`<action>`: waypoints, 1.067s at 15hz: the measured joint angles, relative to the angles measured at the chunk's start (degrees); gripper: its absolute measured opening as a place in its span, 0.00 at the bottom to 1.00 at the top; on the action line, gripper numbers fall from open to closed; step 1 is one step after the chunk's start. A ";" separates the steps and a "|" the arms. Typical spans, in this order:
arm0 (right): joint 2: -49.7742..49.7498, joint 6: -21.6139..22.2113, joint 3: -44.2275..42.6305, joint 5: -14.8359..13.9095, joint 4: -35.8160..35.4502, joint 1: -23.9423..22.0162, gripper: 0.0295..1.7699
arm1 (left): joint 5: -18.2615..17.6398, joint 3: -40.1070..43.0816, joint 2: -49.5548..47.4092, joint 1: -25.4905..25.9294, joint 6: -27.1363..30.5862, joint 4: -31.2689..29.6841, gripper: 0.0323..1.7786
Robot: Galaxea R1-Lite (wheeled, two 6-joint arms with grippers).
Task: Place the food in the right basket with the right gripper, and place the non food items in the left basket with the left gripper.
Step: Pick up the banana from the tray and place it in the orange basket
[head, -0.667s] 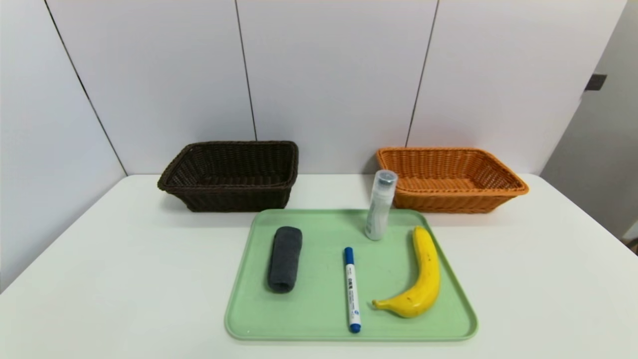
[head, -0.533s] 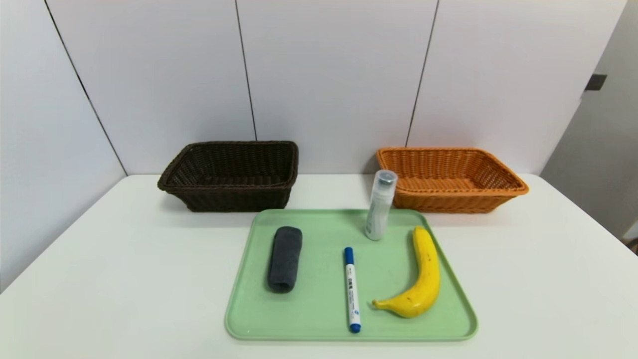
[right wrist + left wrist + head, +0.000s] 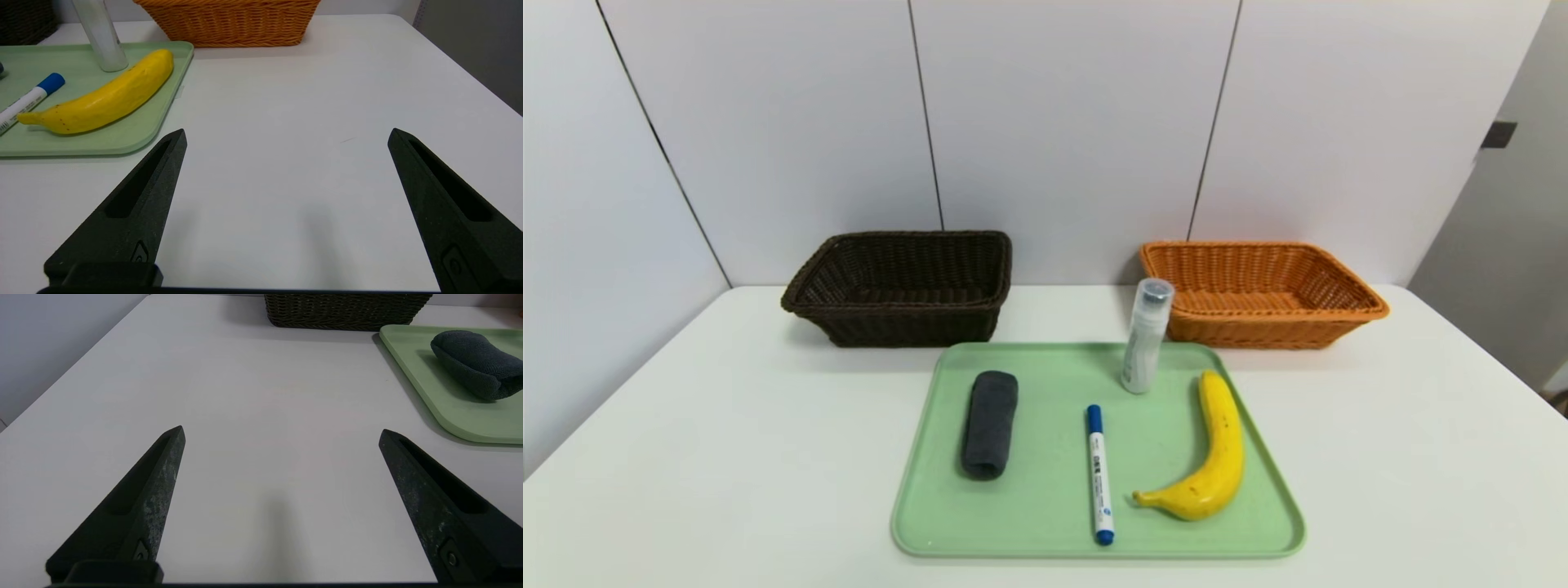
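1. Yellow banana (image 3: pixel 1217 454) lies flat at the right side of the green tray (image 3: pixel 1045 535), stem end toward the robot, untouched.
2. Marker (image 3: pixel 1099 474) lies mid-tray, just left of the banana, apart from it.
3. Bottle (image 3: pixel 1145 336) stands upright at the tray's far edge, near the banana's far tip.
4. Rolled grey cloth (image 3: pixel 989 423) lies on the tray's left side, well apart from the marker.
5. Orange basket (image 3: pixel 1262 292) sits behind the tray to the right; dark basket (image 3: pixel 903 286) behind it to the left. Nothing visible in either.
6. Right gripper (image 3: pixel 286 136) hovers low over bare table (image 3: pixel 727 457) right of the tray, fingers spread wide, holding nothing. Out of the head view.
7. Left gripper (image 3: pixel 282 433) hovers over bare table left of the tray, fingers spread wide, holding nothing, cloth off to its side.
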 joint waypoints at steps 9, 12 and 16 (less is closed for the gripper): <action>4.80 -2.44 -15.14 3.38 6.94 0.00 0.96 | -1.35 -2.78 0.02 0.00 1.79 1.46 0.95; 16.38 -2.44 -32.20 3.96 13.34 -0.05 0.96 | -3.88 -12.76 2.28 0.00 1.99 8.00 0.95; 36.17 0.60 -53.94 4.95 16.32 0.66 0.96 | -4.73 -26.08 14.65 0.00 1.21 11.18 0.95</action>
